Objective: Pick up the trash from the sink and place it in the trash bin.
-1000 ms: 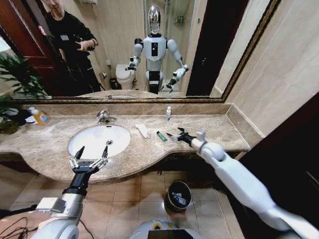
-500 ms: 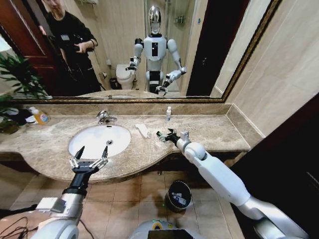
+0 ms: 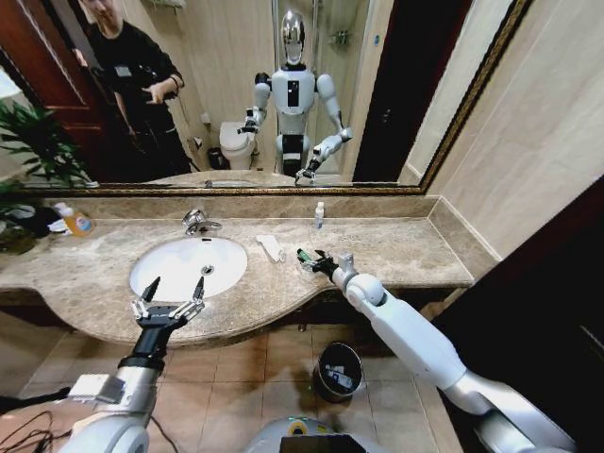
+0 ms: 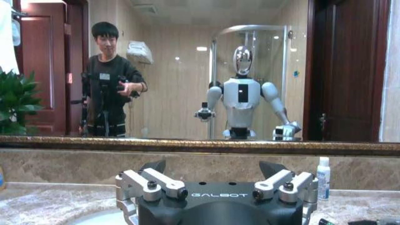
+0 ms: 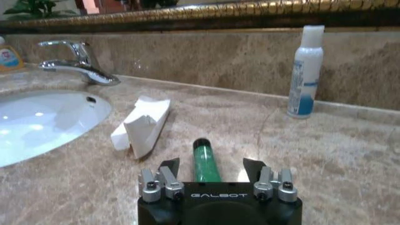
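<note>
Two grippers at different heights: right gripper (image 5: 211,169) low over the beige marble counter (image 3: 406,241), fingers spread to either side of one green stick (image 5: 205,158) lying flat on the stone, not yet closed on it; left gripper (image 3: 170,293) parked well above the counter's front edge by the sink (image 3: 187,266), fingers likewise apart and gripping nothing. One white wrapper (image 5: 142,124) just beside the stick, between it and the basin, crumpled and lying on the marble (not in the bowl). One small white-capped bottle (image 5: 305,70) upright against the backsplash, well behind the stick. One chrome tap (image 5: 78,61) at the basin's rear, one orange soap bottle (image 3: 75,221) far along the counter. One trash bin (image 3: 338,371) on the tiled floor below the counter edge, near the right arm.
</note>
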You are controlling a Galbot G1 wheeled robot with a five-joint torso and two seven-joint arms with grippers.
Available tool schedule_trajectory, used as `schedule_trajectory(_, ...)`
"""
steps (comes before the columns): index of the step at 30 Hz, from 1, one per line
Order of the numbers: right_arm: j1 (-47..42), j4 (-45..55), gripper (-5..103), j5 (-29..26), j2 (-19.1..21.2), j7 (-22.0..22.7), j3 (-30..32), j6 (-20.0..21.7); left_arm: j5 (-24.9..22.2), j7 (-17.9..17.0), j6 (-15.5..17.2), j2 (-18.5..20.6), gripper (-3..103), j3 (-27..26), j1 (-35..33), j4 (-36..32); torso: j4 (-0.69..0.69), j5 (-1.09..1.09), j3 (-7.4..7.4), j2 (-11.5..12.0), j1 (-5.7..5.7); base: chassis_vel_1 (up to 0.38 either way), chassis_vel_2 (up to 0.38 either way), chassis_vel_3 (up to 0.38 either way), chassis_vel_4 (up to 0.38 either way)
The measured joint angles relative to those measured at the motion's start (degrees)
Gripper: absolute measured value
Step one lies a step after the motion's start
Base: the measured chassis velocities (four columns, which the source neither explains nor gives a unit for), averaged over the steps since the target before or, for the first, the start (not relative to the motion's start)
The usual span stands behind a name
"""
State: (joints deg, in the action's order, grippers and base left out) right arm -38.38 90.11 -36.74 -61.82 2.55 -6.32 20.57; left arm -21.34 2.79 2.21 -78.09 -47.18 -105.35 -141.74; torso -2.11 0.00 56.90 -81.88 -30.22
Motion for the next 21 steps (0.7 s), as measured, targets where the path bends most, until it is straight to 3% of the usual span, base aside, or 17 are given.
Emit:
schedule_trajectory(9,-0.48,-1.34,68,1.01,-0.73,-0.39,0.09,-0.45,0.00,0.00,0.00,0.00,100,0.00,0.00,0.00,0.00,0.00,0.00,0.00,0.00,0.000,0.000,0.000,0.000)
schedule_trajectory(21,0.02,-2.38,37,0.22,-1.08,-0.91,-0.29,-2.53,0.00,0.00,0.00,0.00,100,0.00,0.00,0.00,0.00,0.00,0.00,0.00,0.00,0.000,0.000,0.000,0.000)
